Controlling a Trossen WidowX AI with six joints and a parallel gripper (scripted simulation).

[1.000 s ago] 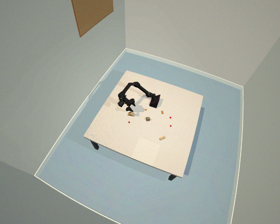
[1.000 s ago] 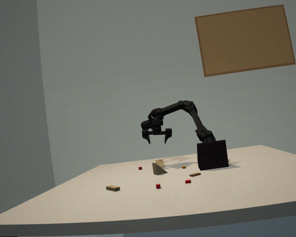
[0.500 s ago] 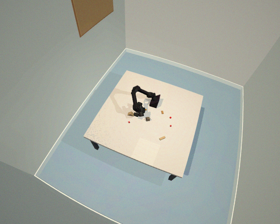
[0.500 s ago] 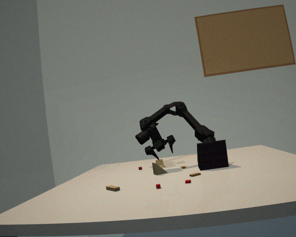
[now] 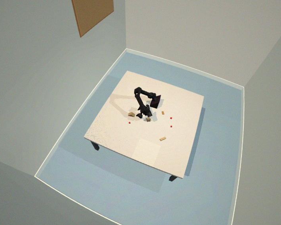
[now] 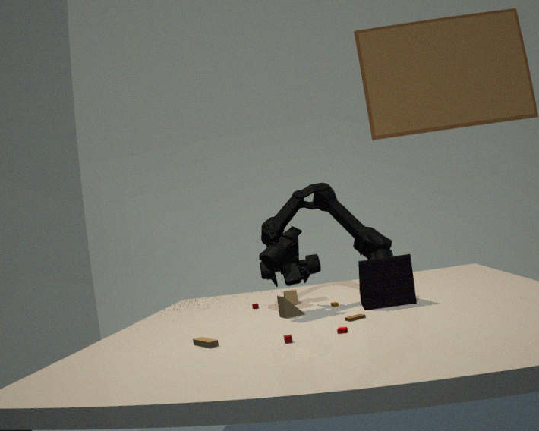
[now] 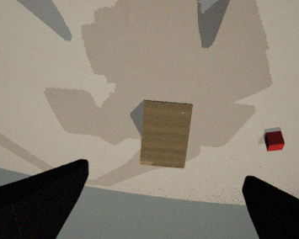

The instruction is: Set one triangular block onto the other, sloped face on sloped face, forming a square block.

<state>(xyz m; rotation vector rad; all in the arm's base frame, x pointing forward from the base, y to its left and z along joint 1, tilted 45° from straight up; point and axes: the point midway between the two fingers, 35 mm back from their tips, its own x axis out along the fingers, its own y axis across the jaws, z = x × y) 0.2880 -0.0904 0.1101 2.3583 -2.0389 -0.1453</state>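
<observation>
Three small red cubes (image 5: 129, 122) (image 6: 288, 338) (image 7: 274, 140), tan bar (image 5: 162, 138) (image 6: 205, 342), short brown bar (image 5: 162, 112) (image 6: 355, 317), orange piece (image 6: 334, 304), framed brown wall board (image 5: 94, 15) (image 6: 446, 73)

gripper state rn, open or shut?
Open: in the wrist view the gripper's fingertips stand wide apart, nothing between them.
</observation>
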